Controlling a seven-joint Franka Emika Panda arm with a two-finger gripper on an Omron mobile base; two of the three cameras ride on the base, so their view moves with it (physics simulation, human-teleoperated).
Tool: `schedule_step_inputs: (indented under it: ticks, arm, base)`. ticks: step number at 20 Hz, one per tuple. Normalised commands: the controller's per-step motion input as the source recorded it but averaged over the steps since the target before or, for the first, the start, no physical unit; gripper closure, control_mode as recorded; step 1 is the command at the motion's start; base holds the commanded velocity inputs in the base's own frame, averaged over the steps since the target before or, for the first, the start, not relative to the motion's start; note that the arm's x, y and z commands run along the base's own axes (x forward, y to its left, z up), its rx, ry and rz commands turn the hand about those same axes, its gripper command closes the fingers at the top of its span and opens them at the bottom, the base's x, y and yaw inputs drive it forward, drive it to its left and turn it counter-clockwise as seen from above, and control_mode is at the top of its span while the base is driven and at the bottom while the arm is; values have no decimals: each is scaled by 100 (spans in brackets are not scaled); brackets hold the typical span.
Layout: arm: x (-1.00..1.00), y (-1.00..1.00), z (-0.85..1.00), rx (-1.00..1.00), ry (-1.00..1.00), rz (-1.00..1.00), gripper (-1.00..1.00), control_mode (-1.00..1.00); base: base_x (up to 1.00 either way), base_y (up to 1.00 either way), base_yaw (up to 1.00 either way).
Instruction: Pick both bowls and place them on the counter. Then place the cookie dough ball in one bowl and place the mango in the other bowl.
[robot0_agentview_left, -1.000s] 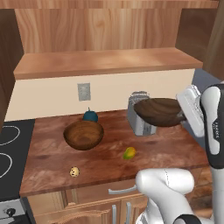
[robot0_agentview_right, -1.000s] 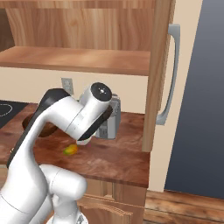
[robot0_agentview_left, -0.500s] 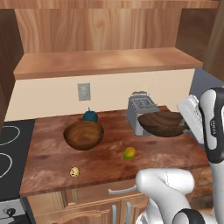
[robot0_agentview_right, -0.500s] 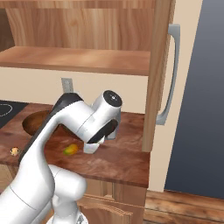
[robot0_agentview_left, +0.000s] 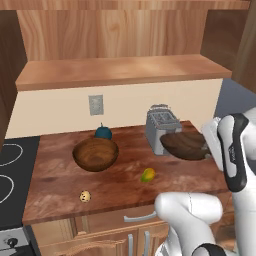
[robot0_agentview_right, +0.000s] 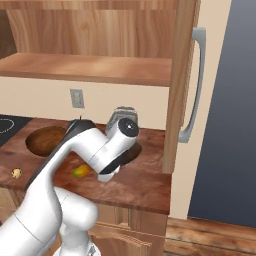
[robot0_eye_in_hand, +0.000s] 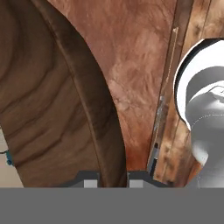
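The wider, darker bowl (robot0_agentview_left: 183, 145) hangs low over the counter (robot0_agentview_left: 60, 175) in front of the toaster, tilted a little. My gripper (robot0_agentview_left: 207, 144) is shut on its right rim. In the hand view that rim (robot0_eye_in_hand: 87, 100) runs down between the tips of the gripper (robot0_eye_in_hand: 112, 183). Whether the bowl touches the worktop I cannot tell. The deeper reddish-brown bowl (robot0_agentview_left: 96, 154) stands upright and empty on the counter to the left. The mango (robot0_agentview_left: 147, 174) lies between the two bowls, nearer the front. The cookie dough ball (robot0_agentview_left: 85, 196) rests near the front edge.
A silver toaster (robot0_agentview_left: 162, 123) stands right behind the held bowl. A dark teal round thing (robot0_agentview_left: 103, 132) sits behind the reddish bowl. A stove top (robot0_agentview_left: 10, 170) borders the counter on the left, and a paler wooden shelf (robot0_agentview_left: 120, 70) runs above it. An open cabinet door hangs above the counter's right end.
My gripper has carried the dark bowl downward, from above the toaster's level to just over the worktop in front of it. The other things have stayed put.
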Motion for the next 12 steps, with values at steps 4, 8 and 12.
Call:
schedule_step_inputs:
  ticks: [4,8,12]
  arm:
    - [22,-14,-49,0,5,-12,100,-100]
    - [5,-5,-64,0,11,-8,100,-100]
    - [13,-25,-45,0,11,0,100,-100]
  base:
    - [0,0,0]
    - [0,0,0]
    - [0,0,0]
